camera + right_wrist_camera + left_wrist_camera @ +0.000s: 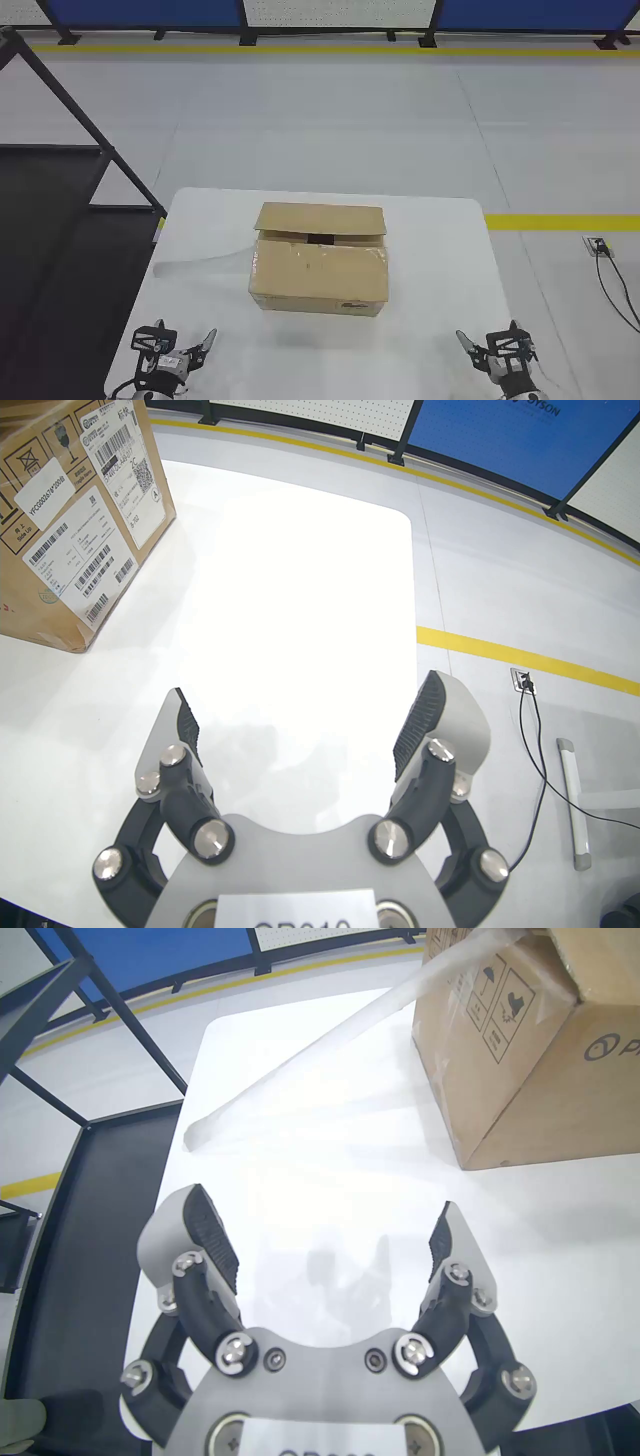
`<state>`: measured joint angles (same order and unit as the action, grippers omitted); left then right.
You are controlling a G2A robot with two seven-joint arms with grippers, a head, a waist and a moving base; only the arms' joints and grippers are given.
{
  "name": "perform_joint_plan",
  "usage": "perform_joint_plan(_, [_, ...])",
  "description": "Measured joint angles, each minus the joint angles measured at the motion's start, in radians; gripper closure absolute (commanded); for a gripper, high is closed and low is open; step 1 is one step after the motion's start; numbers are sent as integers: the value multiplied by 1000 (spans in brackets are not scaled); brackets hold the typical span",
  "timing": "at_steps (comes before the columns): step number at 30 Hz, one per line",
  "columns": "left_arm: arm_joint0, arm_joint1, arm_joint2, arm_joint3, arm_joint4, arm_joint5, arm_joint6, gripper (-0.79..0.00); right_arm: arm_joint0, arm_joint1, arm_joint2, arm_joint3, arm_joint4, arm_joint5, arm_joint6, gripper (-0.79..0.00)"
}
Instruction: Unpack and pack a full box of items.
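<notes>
A brown cardboard box (pixel 320 265) is placed near the middle of the white tabletop (pixel 430 300), a little closer to the far edge than to the near edge. Its top is not fully shut. The flap on the far side is seen lying almost flat, the flap on the near side is folded down, and a narrow dark gap is left between them. What is inside cannot be seen. A long, pale, translucent strip of plastic film (pixel 300 1053) runs down from the left top edge of the box to the tabletop, towards the left edge.

The left jaws are held above the near left corner of the tabletop, spread wide, and nothing is held between them. The right jaws are held above the near right corner, spread wide as well and empty. Both are well apart from the box.

It is judged that the unpacking part is at its very start, because no item is laid out on the tabletop. The next move calls for one arm to be brought to the gap on top, so that the near flap can be lifted by its edge. The box should probably be steadied by the other arm, and the loose strip should be avoided.
</notes>
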<state>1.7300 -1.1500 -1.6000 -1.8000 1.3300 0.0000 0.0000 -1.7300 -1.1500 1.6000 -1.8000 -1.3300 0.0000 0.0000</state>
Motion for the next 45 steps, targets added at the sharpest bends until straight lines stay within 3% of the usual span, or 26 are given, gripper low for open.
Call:
perform_joint_plan(17, [0,0,0,0,0,0,0,-785,0,0,-1,0,-1,-1,0,-785])
perform_joint_plan(24, [-33,-5,12,4,-22,-23,28,-785,32,2,-36,-38,-57,-88,47,-785])
perform_joint_plan(31, [-94,-7,-2,11,-73,-75,56,-785,102,3,-65,-103,-10,-212,115,-785])
perform_joint_plan(45, [-105,-8,-6,-5,-112,-92,55,-785,125,1,-76,-126,-2,-207,140,-785])
